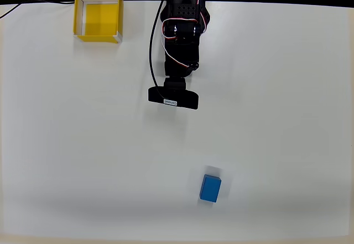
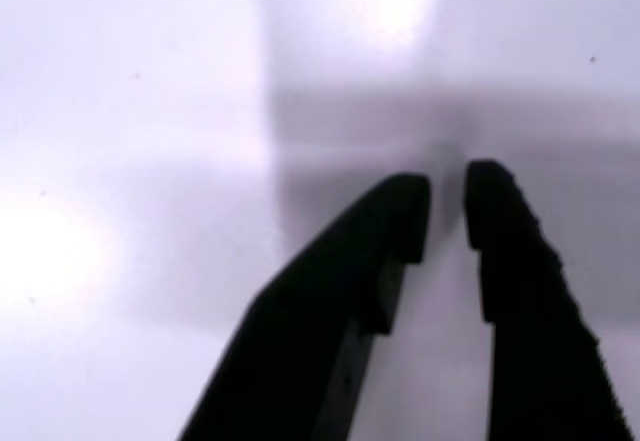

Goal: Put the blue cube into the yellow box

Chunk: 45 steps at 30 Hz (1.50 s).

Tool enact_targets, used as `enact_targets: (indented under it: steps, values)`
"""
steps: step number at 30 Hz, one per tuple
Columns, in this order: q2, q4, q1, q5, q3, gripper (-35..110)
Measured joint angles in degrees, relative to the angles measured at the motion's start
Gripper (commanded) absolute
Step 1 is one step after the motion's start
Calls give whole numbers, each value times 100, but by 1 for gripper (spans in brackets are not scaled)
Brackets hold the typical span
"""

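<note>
— Where's the cube sitting?

— I see the blue cube [image 1: 210, 188] low on the white table [image 1: 287, 117] in the overhead view, right of centre, well apart from the arm [image 1: 181, 34]. The yellow box [image 1: 98, 16] is at the top left corner, by the table's far edge.

— And the pincer?

— In my wrist view the gripper [image 2: 447, 216] holds nothing — its black fingers [image 2: 505, 251] are nearly closed, a thin gap between the tips, over bare table.
</note>
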Motion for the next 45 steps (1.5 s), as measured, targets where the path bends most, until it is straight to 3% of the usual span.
enact_targets:
  steps: [10,18,27,45]
  values:
    - [-44,-149,0,-123,0,3]
    - [-1819,-2566,211,220,-316,21]
    - [-5124,-3858,132,1204,-2786,36]
    - [-9888,-3938,-105,2707,-7585,45]
